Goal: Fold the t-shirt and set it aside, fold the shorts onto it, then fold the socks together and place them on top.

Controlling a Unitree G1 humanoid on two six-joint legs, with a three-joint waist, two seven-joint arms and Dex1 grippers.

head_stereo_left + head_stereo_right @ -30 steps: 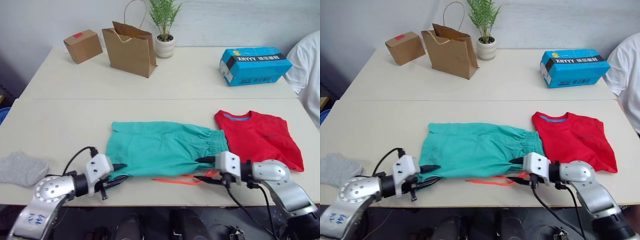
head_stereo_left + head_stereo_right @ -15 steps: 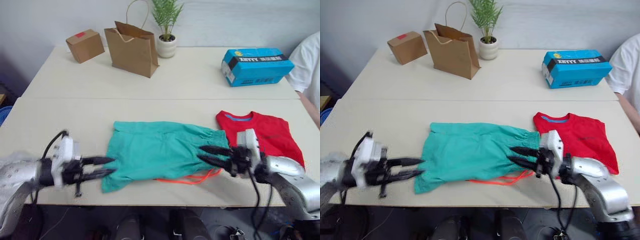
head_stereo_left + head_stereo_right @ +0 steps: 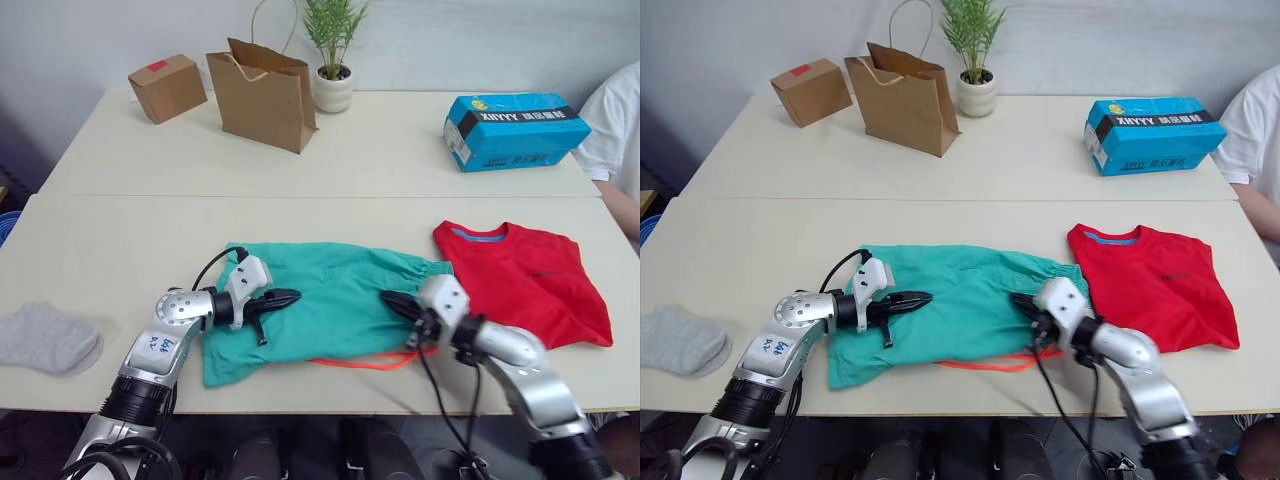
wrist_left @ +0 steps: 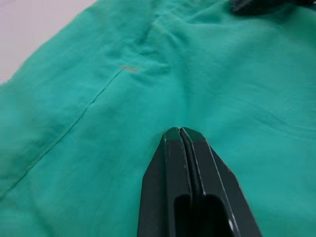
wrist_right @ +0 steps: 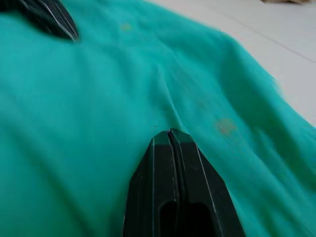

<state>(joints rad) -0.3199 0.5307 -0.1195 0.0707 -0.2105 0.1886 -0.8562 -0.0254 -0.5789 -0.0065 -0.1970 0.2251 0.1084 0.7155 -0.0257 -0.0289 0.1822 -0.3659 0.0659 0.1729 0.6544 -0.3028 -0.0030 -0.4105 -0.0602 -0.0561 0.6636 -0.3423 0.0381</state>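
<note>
Two pale cream benches stand end to end against a light grey wall, a thin seam running between them. On the near bench (image 3: 120, 250) the shorts (image 3: 330, 300) lie spread near the front edge, their orange drawstring (image 3: 370, 362) trailing out along the front. The left pincer (image 3: 283, 297) rests on the shorts' left part with its fingers pressed together; the left wrist view shows their tips closed on the teal cloth with nothing held between them. The right pincer (image 3: 388, 299) lies on the shorts' right part near the waistband, fingers likewise together, with no fabric caught between them. The t-shirt (image 3: 525, 280) lies folded just right of the shorts. The socks (image 3: 45, 337) sit well apart at the bench's left end.

On the far bench (image 3: 380, 150) stand a small cardboard box (image 3: 167, 89), a brown paper bag (image 3: 262, 93), a potted plant (image 3: 331, 60) and a blue box (image 3: 515, 130). A person's white sleeve (image 3: 615, 130) shows at the right edge.
</note>
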